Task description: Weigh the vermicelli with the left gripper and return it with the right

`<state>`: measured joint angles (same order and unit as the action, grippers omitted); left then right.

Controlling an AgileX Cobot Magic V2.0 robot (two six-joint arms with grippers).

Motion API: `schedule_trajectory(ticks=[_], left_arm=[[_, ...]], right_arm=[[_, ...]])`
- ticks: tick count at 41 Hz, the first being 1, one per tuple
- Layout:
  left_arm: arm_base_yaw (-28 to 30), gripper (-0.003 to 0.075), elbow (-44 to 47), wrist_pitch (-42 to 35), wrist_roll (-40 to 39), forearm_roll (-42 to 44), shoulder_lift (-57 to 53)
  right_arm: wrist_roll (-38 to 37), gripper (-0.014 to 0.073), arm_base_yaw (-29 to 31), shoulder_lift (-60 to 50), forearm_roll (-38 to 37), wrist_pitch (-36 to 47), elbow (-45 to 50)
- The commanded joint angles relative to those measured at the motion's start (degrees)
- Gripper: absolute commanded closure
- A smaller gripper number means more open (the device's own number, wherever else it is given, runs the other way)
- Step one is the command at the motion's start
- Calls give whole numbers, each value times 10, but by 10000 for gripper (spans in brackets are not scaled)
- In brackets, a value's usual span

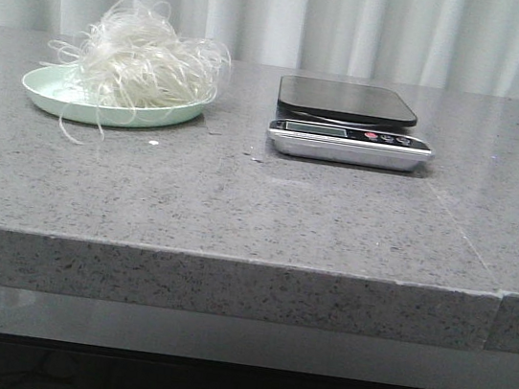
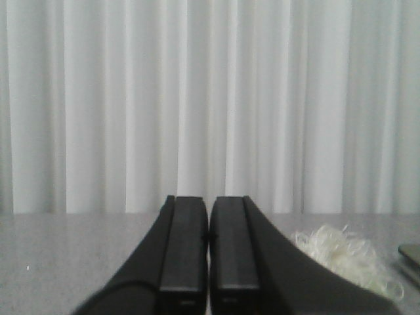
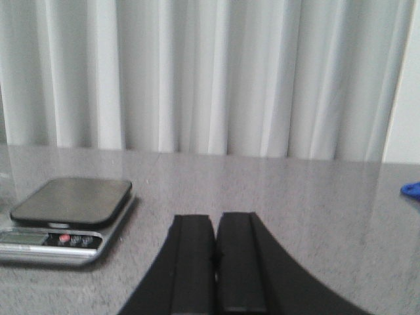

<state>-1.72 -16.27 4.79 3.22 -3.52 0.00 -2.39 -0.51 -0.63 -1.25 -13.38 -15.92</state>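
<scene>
The grey stone table (image 1: pixel 238 211) fills the near part of your front view, with bare counter running up to its front edge and neither arm in sight there. Farther back, on your left, the vermicelli (image 1: pixel 139 57) sits heaped on a pale green plate (image 1: pixel 47 92), stray strands hanging over the rim and one trailing onto the table. Well apart to the right stands the kitchen scale (image 1: pixel 352 120), its dark platform bare.

In the left wrist view, your left gripper (image 2: pixel 209 252) has its two fingers pressed together with nothing between them, and the noodle tangle shows just off to one side, ahead of it. Your right gripper (image 3: pixel 215 262) is likewise closed and empty, with the scale ahead and to its side.

Nothing is weighed yet, so the pick is the likely next step. You'll need to spread the left fingers before descending; pinched tips would just flatten the pile. The tangle is loose and springy, so a shallow grasp may lift only a tuft, while trailing strands could snag the plate and drag it, or shed across the table on the way to the scale.
</scene>
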Motion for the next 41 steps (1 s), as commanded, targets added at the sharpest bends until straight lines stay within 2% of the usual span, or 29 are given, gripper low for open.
schedule_trajectory(ticks=[1, 7, 15, 28, 41], left_arm=[[0, 573, -94, 21, -3, 1, 33], [0, 573, -196, 108, -3, 1, 94], [0, 573, -287, 211, -3, 1, 177], [0, 573, -287, 268, -3, 1, 258], [0, 573, -249, 278, -3, 0, 297]], right_arm=[[4, 449, 3, 37, -5, -28, -81], [4, 449, 3, 102, -5, -105, -164], [4, 449, 3, 197, -5, -155, -225], [4, 449, 3, 311, -5, -178, -228], [4, 449, 3, 349, -4, -178, -228]])
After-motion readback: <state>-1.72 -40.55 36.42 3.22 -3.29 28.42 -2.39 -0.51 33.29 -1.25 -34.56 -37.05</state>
